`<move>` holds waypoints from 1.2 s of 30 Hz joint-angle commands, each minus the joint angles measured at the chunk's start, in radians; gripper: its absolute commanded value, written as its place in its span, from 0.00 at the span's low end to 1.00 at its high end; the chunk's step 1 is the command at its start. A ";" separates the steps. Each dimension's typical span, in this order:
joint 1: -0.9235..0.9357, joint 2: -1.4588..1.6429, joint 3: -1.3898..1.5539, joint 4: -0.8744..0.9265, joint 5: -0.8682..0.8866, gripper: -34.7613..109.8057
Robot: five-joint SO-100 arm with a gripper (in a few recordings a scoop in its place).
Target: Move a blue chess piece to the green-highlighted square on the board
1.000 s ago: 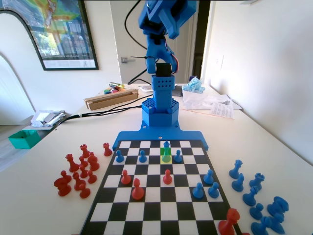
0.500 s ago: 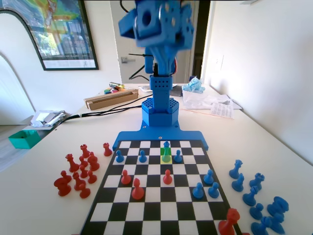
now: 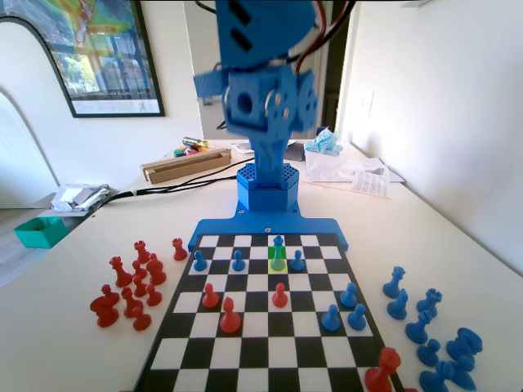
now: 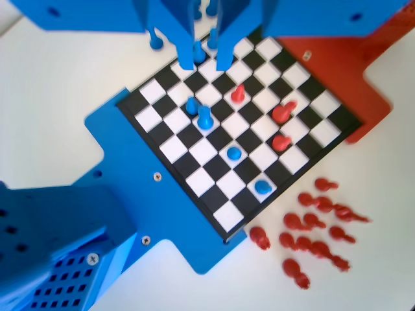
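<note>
Apparently reaching: the gripper [image 4: 206, 63] hangs high over the chessboard [image 4: 194, 152], fingers parted and empty. A blue pawn [image 3: 278, 260] stands on the green-highlighted square [image 3: 278, 253]; next, descend.

Walls: plain white, brightly lit by daylight.
Picture: a framed poster [image 3: 98, 53] with a dark frame hangs on the left wall in the fixed view.
Door: a white door with a lever handle [image 3: 214, 100] stands behind.
Worktop [image 3: 73, 327]: white, smooth, cluttered at its far end.
</note>
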 commanded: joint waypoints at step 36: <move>-0.057 -0.181 0.310 -0.552 0.041 0.33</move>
